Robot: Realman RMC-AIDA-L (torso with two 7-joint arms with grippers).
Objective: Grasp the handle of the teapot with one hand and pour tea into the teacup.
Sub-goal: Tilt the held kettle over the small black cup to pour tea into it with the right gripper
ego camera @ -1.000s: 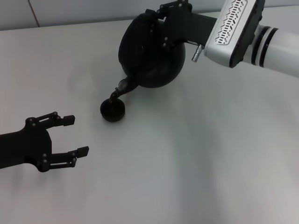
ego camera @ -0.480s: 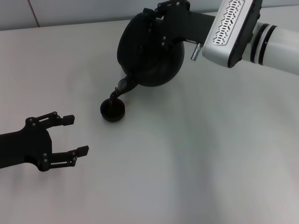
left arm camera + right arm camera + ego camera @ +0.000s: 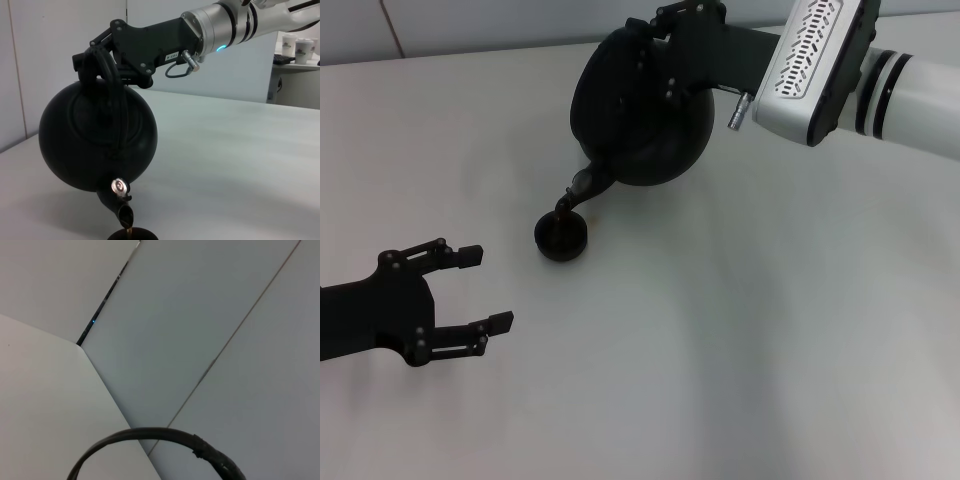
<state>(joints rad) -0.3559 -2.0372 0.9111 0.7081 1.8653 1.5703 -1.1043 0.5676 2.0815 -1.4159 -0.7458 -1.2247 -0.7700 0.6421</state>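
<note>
Head view: my right gripper [image 3: 665, 45] fingers clamp arched handle [image 3: 107, 75] of round matte black teapot [image 3: 640, 110], tilted, spout over small black teacup [image 3: 561, 238]. Left gripper [image 3: 480, 290] fingers spread, empty. Risk: overtilt floods cup onto desk [image 3: 740, 340].

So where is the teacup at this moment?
In the head view the teacup sits on the table left of centre, directly under the tilted teapot's spout, with the open left gripper hovering nearer the robot.

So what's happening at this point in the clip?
The right gripper holds the teapot by its arched handle, tipped so the spout hangs over the teacup on the white table. Tea is running from the spout into the cup. The left gripper sits open and empty off to the side.
</note>
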